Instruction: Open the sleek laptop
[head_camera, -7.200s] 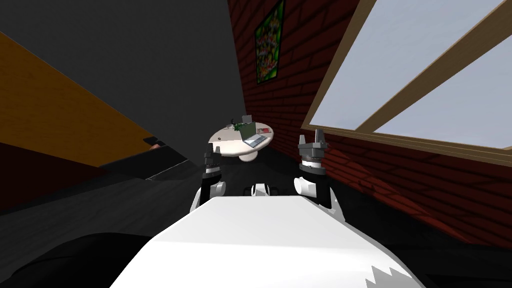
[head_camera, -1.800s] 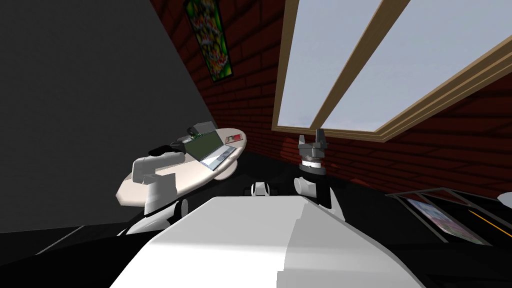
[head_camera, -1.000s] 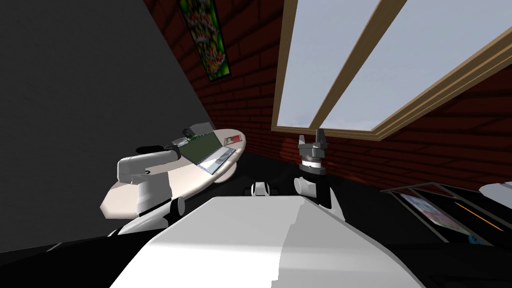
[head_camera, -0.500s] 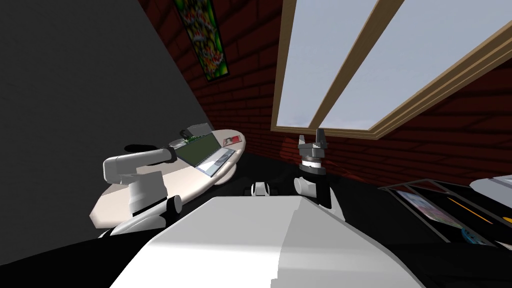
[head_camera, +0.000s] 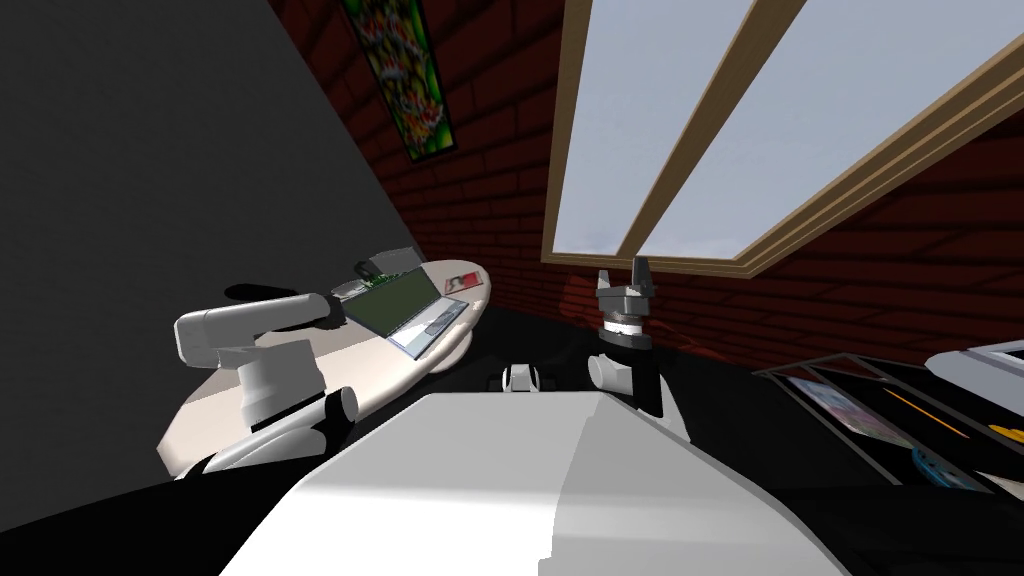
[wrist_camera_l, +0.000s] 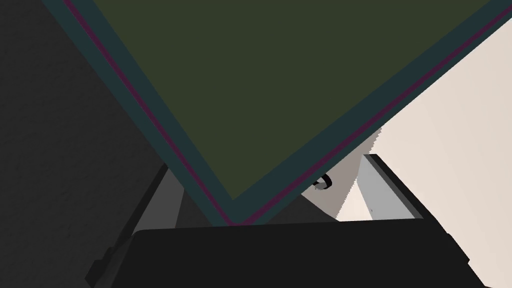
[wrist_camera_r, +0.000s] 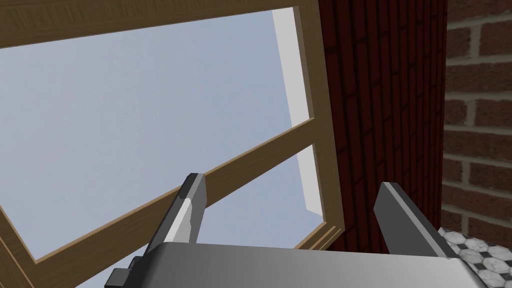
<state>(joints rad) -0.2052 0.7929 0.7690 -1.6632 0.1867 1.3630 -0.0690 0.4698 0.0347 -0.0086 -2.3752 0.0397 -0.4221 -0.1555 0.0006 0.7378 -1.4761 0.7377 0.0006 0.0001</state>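
Note:
The laptop (head_camera: 405, 303) stands open on an oval white table (head_camera: 300, 385), its dark green screen tilted back and its grey keyboard half facing me. My left arm reaches across the table, and the left gripper (head_camera: 337, 308) is at the screen's outer edge. In the left wrist view a corner of the lid (wrist_camera_l: 280, 100), dark green with a teal border, sits between the fingers of my left gripper (wrist_camera_l: 267, 162), which stand wide and do not press it. My right gripper (head_camera: 622, 268) is raised in front of my chest, and in the right wrist view the right gripper (wrist_camera_r: 292, 181) is open and empty.
Behind the laptop on the table are a small grey box with a green thing (head_camera: 378, 268) and a red and white flat item (head_camera: 461, 282). A dark grey wall lies left, a brick wall with a window (head_camera: 760, 120) ahead. A low dark rack (head_camera: 880, 405) stands to the right.
My head view has shifted, so the table looks nearer and longer. My left elbow has swung out to the left while the gripper stays at the lid's edge. The right arm has not moved.

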